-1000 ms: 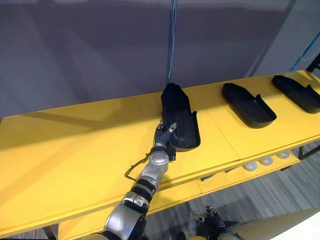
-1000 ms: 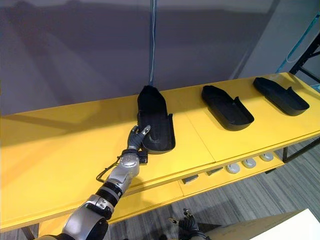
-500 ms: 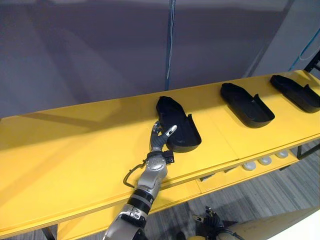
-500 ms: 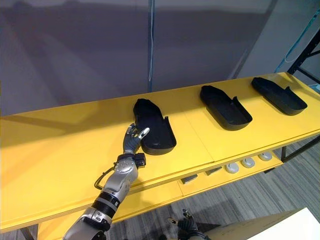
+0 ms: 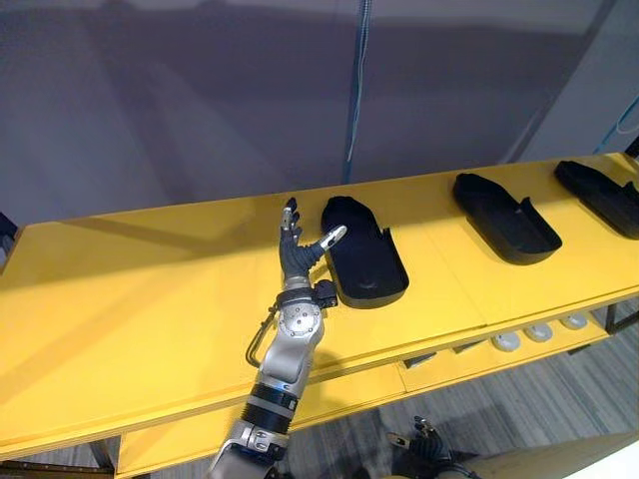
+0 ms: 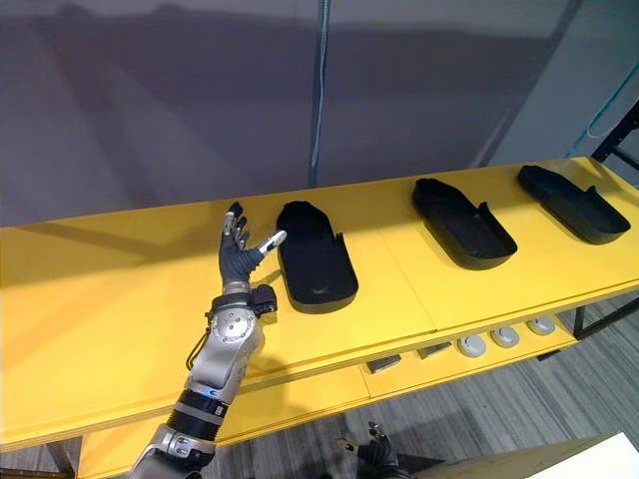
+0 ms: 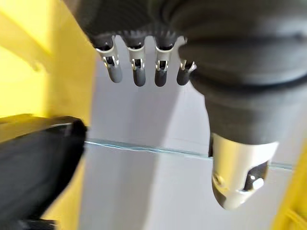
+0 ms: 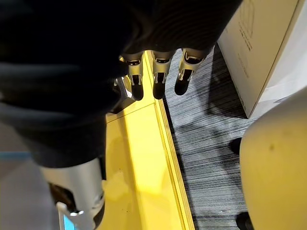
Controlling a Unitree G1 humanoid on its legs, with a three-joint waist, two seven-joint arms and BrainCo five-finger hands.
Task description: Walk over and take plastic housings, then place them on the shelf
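A black plastic housing (image 5: 364,249) lies flat on the yellow shelf (image 5: 150,289), hollow side up. My left hand (image 5: 296,259) is raised just left of it, open, fingers straight and spread, touching nothing. In the left wrist view its fingers (image 7: 139,69) and thumb (image 7: 240,177) are empty, with the housing (image 7: 33,167) off to one side. Two more black housings (image 5: 504,218) (image 5: 601,196) lie further right on the shelf. My right hand (image 5: 421,441) hangs low beside the shelf's front, relaxed and empty; its fingers (image 8: 158,72) point at the floor.
A grey wall stands behind the shelf, with a blue cable (image 5: 356,90) hanging down it. Small white round parts (image 5: 539,332) sit on a lower yellow level. A cardboard box (image 8: 264,43) stands on the grey floor by my right side.
My left hand has let go of the housing's near end and risen up and to the left. The housing went from tipped up to lying flat on the shelf.
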